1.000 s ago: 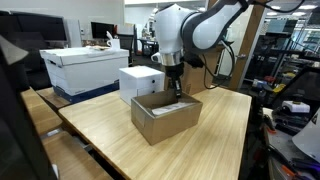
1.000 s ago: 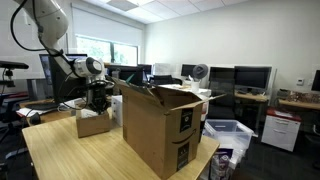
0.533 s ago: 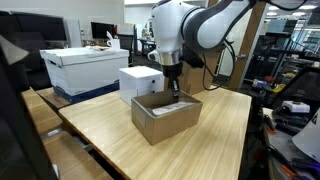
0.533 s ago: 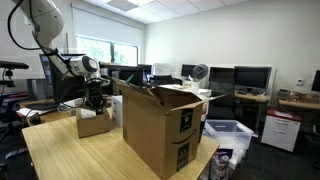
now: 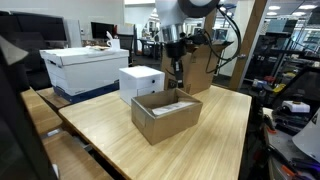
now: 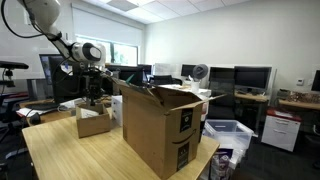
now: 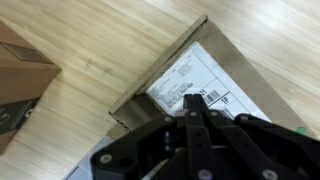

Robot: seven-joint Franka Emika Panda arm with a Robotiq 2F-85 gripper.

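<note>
A small open-topped cardboard box [image 5: 165, 118] sits on the wooden table [image 5: 110, 130]; it also shows in an exterior view [image 6: 92, 123]. A white printed label [image 7: 192, 82] slants inside the box, up near its rim. My gripper [image 5: 176, 73] hangs above the box's far side, clear of its rim, and it shows in both exterior views [image 6: 92, 99]. In the wrist view my gripper [image 7: 193, 104] points down over the label. Its two black fingers are pressed together with nothing seen between them.
A tall open cardboard box [image 6: 160, 125] stands on the table near the small one. A white cube-shaped box [image 5: 140, 80] and a larger white lidded box [image 5: 85, 68] sit behind. Desks with monitors [image 6: 250, 78] and office clutter ring the table.
My gripper has risen from inside the small box to just above its rim. The arm has lifted with it. The box has not moved.
</note>
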